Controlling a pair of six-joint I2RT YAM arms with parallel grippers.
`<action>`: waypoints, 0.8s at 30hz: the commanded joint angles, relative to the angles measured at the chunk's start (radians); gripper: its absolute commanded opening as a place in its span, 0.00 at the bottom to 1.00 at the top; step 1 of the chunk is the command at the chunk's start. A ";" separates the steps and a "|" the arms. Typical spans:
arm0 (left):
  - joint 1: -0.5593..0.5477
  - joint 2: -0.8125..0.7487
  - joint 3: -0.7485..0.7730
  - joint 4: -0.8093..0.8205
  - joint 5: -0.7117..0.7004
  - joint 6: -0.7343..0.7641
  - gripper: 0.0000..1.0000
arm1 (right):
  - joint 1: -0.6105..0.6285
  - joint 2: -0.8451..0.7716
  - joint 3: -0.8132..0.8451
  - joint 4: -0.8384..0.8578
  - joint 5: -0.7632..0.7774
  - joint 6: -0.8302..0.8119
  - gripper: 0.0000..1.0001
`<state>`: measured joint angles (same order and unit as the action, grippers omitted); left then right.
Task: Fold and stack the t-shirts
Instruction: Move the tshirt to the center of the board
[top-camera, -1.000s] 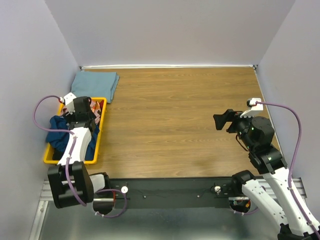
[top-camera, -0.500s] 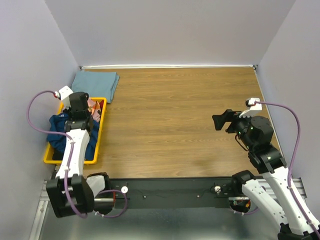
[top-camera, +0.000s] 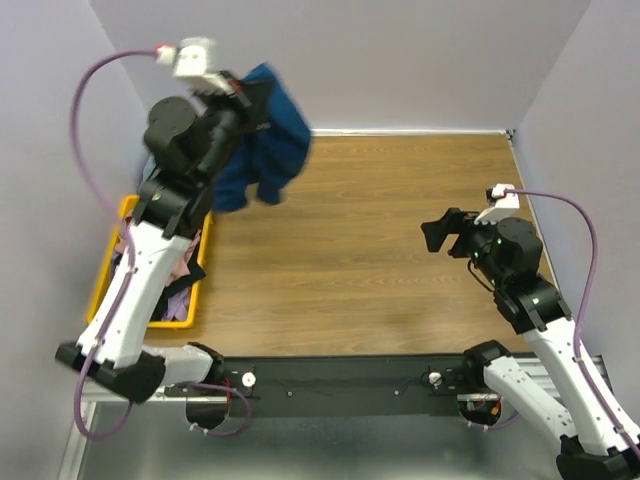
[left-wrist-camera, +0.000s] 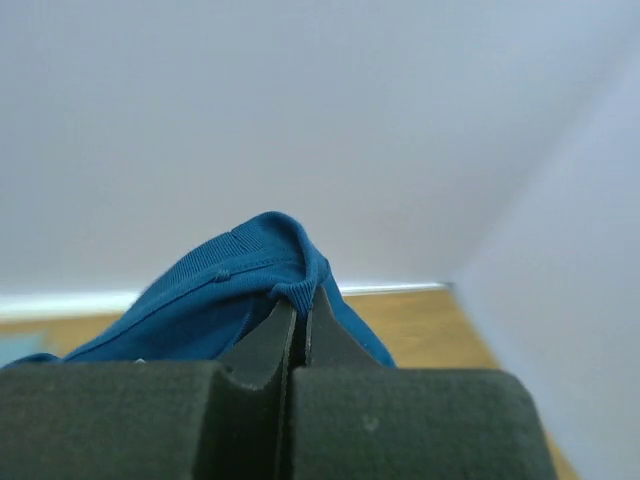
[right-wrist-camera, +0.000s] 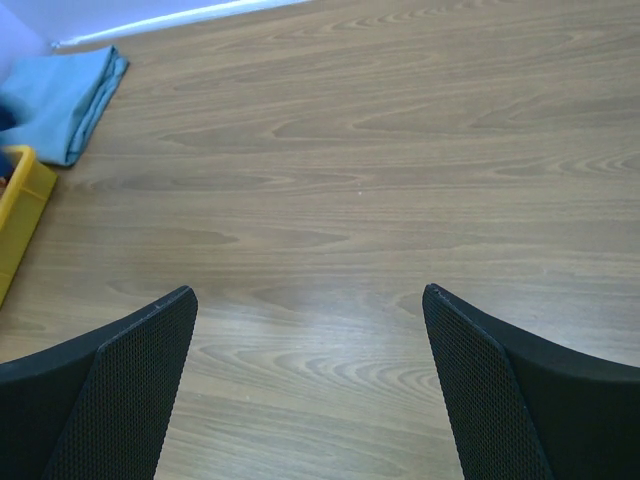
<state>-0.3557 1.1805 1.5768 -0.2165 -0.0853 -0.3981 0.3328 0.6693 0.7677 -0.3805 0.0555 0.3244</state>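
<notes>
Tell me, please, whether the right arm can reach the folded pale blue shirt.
Doubtful: nothing blocks the right pincer, but the folded shirt lies across the table in the far left corner, where the navy shirt hangs.

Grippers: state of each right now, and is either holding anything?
Left gripper: shut on the navy t-shirt, which hangs in the air.
Right gripper: open, holding nothing.

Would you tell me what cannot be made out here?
Navy shirt: blurred from above, print unseen; left wrist view shows only a fold in the left tool.
Pale folded shirt: hidden behind the left arm from above; cut off by right wrist view's edge.
Yellow bin: contents mostly under the left arm.
</notes>
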 joint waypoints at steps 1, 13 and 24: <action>-0.199 0.175 0.236 0.088 0.179 0.080 0.00 | 0.003 -0.010 0.065 -0.011 0.026 -0.008 1.00; -0.252 0.019 -0.316 0.210 -0.238 0.038 0.89 | 0.003 -0.071 0.097 -0.024 0.011 -0.053 1.00; -0.060 -0.231 -0.737 0.154 -0.172 0.076 0.90 | 0.003 0.194 0.076 -0.055 -0.238 -0.024 1.00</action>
<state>-0.4305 1.0344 0.8909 -0.0898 -0.2195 -0.3679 0.3328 0.7250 0.8478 -0.3969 -0.0433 0.2852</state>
